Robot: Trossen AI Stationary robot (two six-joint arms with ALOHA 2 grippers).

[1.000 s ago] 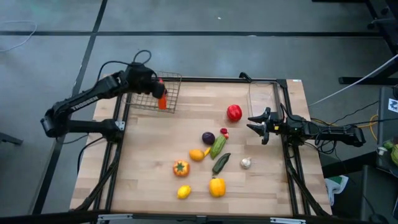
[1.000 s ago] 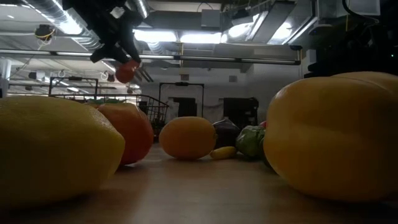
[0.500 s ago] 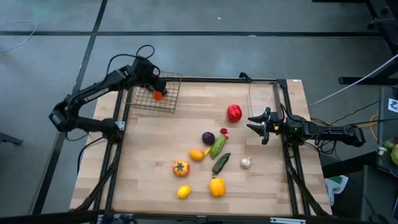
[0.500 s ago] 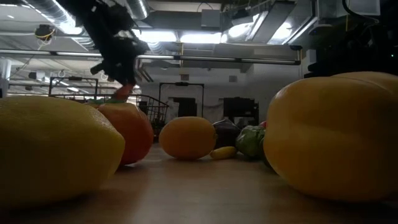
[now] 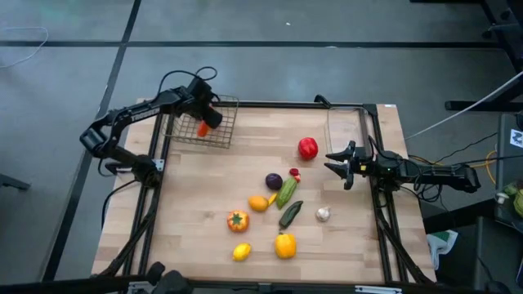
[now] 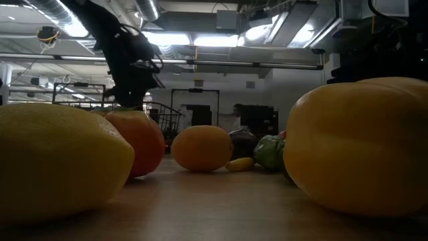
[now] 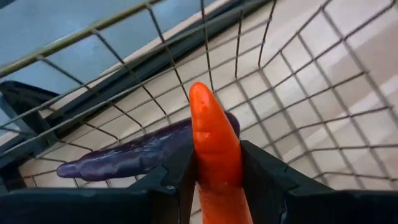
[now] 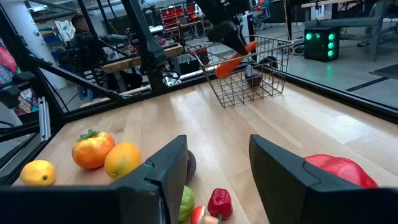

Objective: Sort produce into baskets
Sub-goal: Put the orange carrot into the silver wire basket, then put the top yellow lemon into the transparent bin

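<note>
Carrot (image 7: 214, 140) is what I've got clamped in the left gripper (image 7: 214, 186), long axis running crosswise between the fingertips, above the floor of the wire basket (image 5: 204, 122). Just beyond it a purple eggplant (image 7: 134, 152) lies on the basket floor. A second ago the carrot hung at the basket's near edge; now it's lower, inside. Right gripper (image 5: 339, 166) waits partly spread, holding nothing, beside the clear bin (image 5: 346, 126). The other produce (image 5: 278, 200) hasn't moved mid-table.
</note>
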